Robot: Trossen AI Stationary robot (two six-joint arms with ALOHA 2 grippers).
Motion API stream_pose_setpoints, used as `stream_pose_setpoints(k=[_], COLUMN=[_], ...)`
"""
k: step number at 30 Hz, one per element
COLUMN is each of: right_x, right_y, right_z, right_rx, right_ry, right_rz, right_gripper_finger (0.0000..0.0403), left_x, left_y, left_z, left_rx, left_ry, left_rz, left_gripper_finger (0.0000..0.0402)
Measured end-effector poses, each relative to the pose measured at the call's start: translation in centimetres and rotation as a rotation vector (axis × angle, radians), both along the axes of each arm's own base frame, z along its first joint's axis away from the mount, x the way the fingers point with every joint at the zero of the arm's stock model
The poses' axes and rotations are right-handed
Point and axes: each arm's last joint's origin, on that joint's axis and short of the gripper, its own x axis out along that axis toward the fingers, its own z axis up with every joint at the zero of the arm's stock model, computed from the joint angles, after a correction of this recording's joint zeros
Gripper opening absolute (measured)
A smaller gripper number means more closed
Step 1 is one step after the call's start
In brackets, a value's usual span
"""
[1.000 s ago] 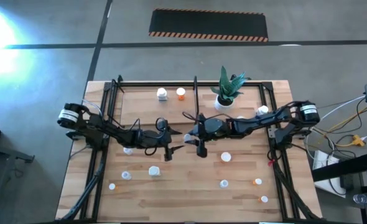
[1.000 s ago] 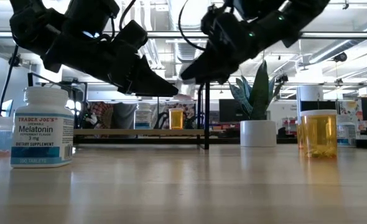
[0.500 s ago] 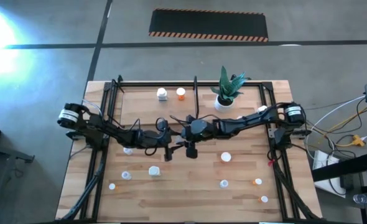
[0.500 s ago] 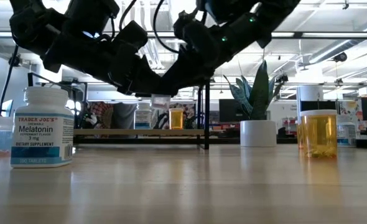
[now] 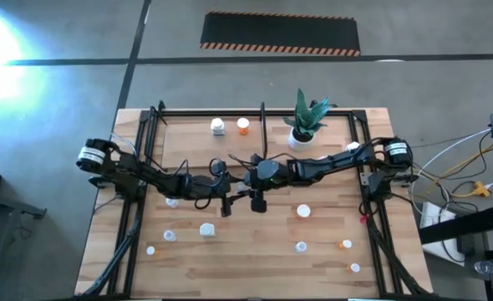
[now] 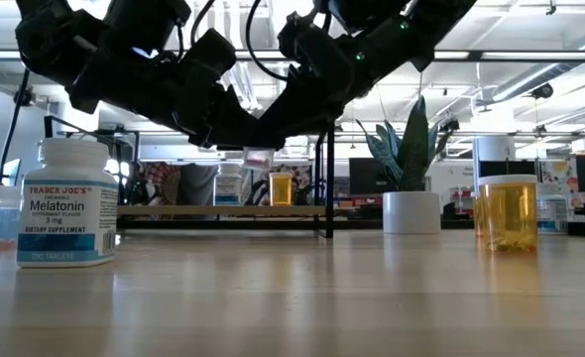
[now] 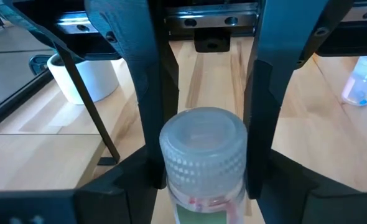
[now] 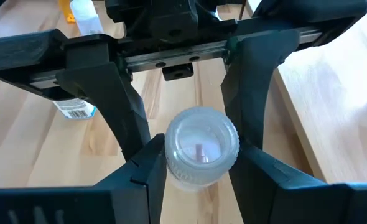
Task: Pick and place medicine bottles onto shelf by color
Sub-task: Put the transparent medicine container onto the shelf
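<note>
A small white medicine bottle with a ribbed cap hangs in the air over the middle of the table, between my two grippers, which meet tip to tip. My left gripper reaches in from the table's left and is shut on the bottle. My right gripper comes from the right and is shut on its cap. In the low view the bottle shows just below the crossed fingers, well above the tabletop. The high view shows part of it, pale, between the fingers of the two grippers. The shelf lies at the far side. My left gripper pinches the bottle's labelled body below the cap between its two fingers, coming level from the table's left. The bottle is lifted clear, its cap pointing away toward the other gripper. My right gripper has its two fingers on opposite sides of the ribbed cap, coming from the table's right and facing the cap's top.
On the shelf stand a white bottle and an orange one, left of the upright divider bar. The potted plant stands right of the bar. Several bottles are scattered near the table's near edge, among them a Melatonin bottle and an orange bottle.
My right gripper has travelled toward the table's left, up to my left gripper, and its fingers have come around the cap of the bottle held there. The left gripper and the bottle have stayed in place. In the last half second nothing has moved.
</note>
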Motion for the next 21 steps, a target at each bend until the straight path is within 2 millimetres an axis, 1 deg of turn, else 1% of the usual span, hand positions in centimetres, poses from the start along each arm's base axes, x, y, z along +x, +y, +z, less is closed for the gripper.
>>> stream_pose_setpoints(k=[8,11,13,17,21], right_x=[0.0,-0.3,-0.5,-0.9,-1.2], right_y=[0.0,0.0,0.0,0.0,0.0], right_z=[0.2,0.2,0.0,-1.5,-3.2], right_rx=[-0.014,-0.027,-0.032,-0.025,-0.006], right_ry=[0.016,0.041,0.075,0.134,0.172], right_rz=[0.006,0.01,0.012,0.01,-0.002], right_gripper_finger=[0.0136,0.0137,0.0137,0.0137,0.0137], left_x=[0.1,0.0,-0.5,-1.1,-2.0], left_y=[0.0,0.0,0.1,0.1,0.2], left_z=[0.1,-0.1,-1.1,-1.4,-2.3], left_rx=[0.013,0.031,0.053,0.06,0.041], left_ry=[0.006,0.031,0.124,0.225,0.36], left_rz=[-0.001,-0.007,-0.015,-0.026,-0.024], left_gripper_finger=[0.0202,0.0219,0.0236,0.027,0.0289])
